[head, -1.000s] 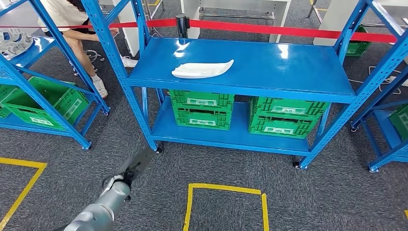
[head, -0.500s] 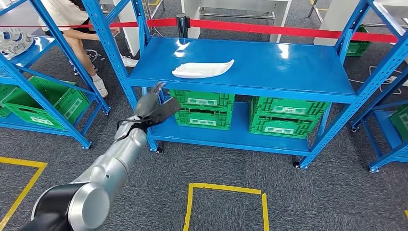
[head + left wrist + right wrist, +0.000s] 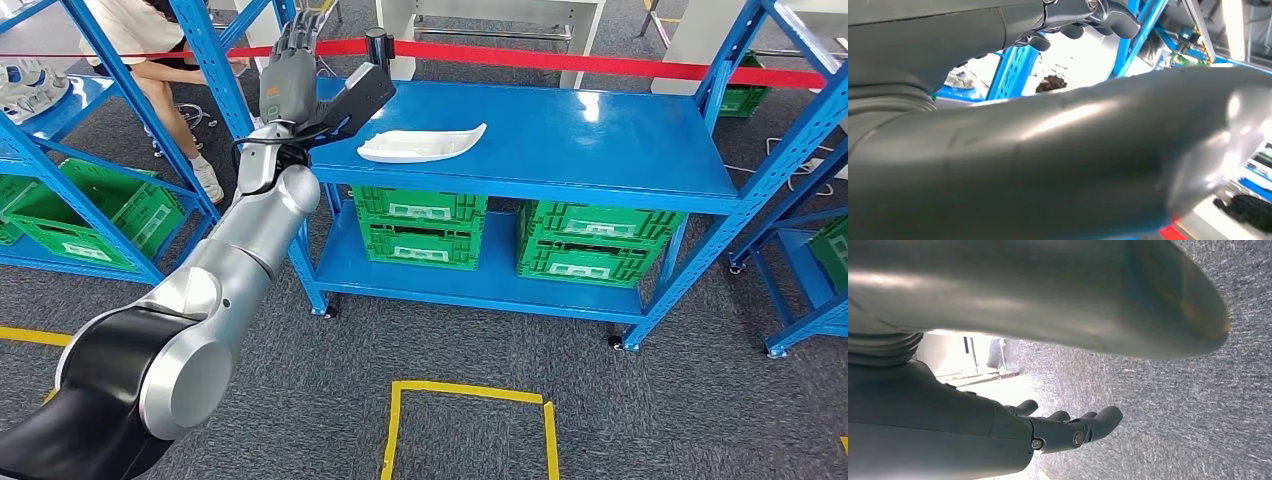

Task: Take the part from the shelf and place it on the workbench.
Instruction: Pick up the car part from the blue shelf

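A white curved plastic part (image 3: 420, 145) lies flat on the top board of the blue shelf (image 3: 600, 140), left of its middle. My left hand (image 3: 305, 85) is raised at the shelf's front left corner, just left of the part and apart from it, thumb and fingers spread, holding nothing. In the left wrist view the thick grey thumb (image 3: 1058, 165) is close to the lens, with the dark fingers (image 3: 1083, 15) beyond it. My right hand (image 3: 1068, 432) hangs over grey carpet with its fingers loosely apart and nothing in it.
Green crates (image 3: 418, 226) stand on the shelf's lower board. Another blue rack (image 3: 60, 120) with a green crate is at the left, a person (image 3: 150, 50) sitting behind it. A red barrier tape (image 3: 600, 62) runs behind the shelf. Yellow floor lines (image 3: 470, 395) mark the carpet in front.
My left arm has swung up from near the floor to the shelf's top board, its hand now beside the white part. The part has not moved.
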